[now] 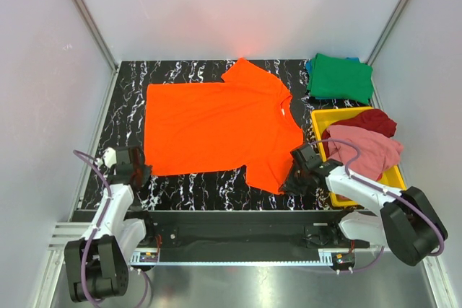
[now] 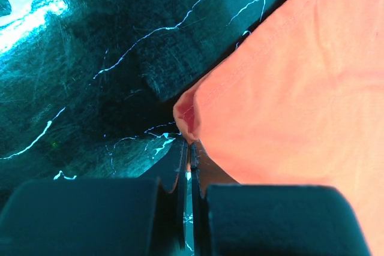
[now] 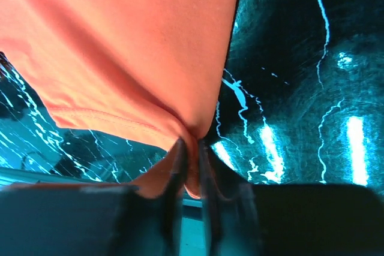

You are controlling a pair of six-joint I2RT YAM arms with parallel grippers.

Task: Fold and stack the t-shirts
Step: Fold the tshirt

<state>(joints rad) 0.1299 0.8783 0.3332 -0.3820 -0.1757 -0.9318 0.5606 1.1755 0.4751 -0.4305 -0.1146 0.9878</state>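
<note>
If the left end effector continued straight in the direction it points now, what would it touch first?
The left end effector is shut on a corner of the orange t-shirt, so that fabric comes first. Just beyond lies the black marbled table, probably very near; depth is unclear.

No readable text or numbers; small white neck tag [image 1: 277, 111] on bright orange cotton t-shirt [image 1: 209, 128] too tiny to read.
</note>
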